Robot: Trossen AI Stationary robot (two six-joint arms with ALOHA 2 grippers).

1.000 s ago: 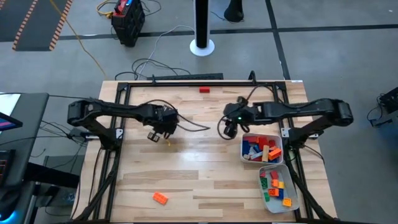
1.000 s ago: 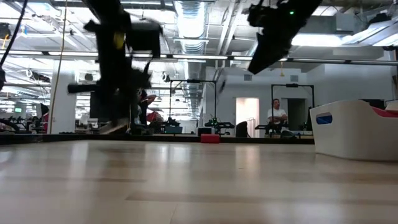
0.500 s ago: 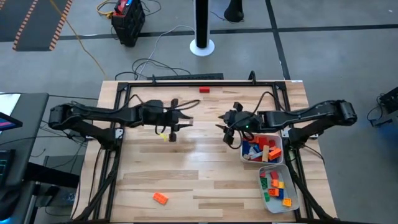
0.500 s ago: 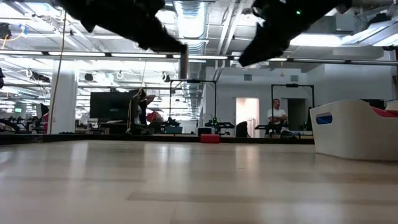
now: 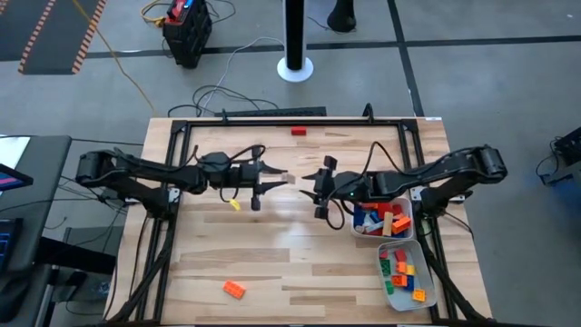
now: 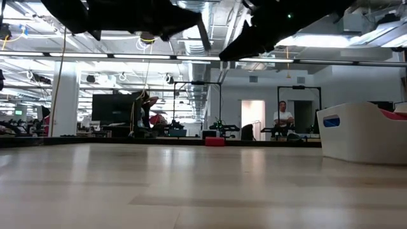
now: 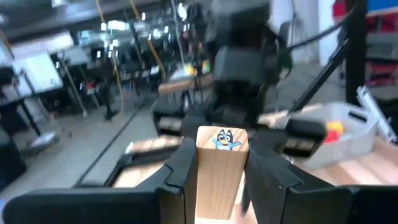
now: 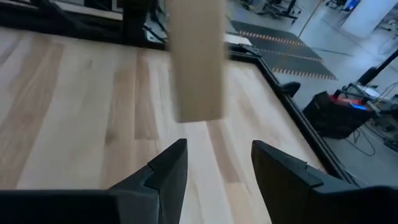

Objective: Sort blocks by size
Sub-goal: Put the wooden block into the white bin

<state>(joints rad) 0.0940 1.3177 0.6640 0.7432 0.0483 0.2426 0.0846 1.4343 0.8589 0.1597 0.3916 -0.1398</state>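
Observation:
My left gripper hangs over the table's middle, level, shut on a tan oblong block. The block's free end carries a cartoon sticker. My right gripper faces it from the right, open. In the right wrist view the tan block floats just beyond my open right gripper, apart from its fingers. An orange block lies flat near the front edge. A red block lies at the far edge. My left gripper pinches the tan block's two long sides between its two fingers. The fingers come level from the table's left and lie across the upright block. The block is lifted clear of the table, and its sticker end points up.
Two white trays stand at the right: the farther tray and the nearer tray, each holding several coloured blocks. In the low view the farther tray's wall rises at the right. A dark frame borders the table.
My left gripper has risen and tipped from pointing down to level, swinging the tan block up so that it stands upright. My right gripper has moved left toward that block and levelled out. Neither gripper's gap has changed.

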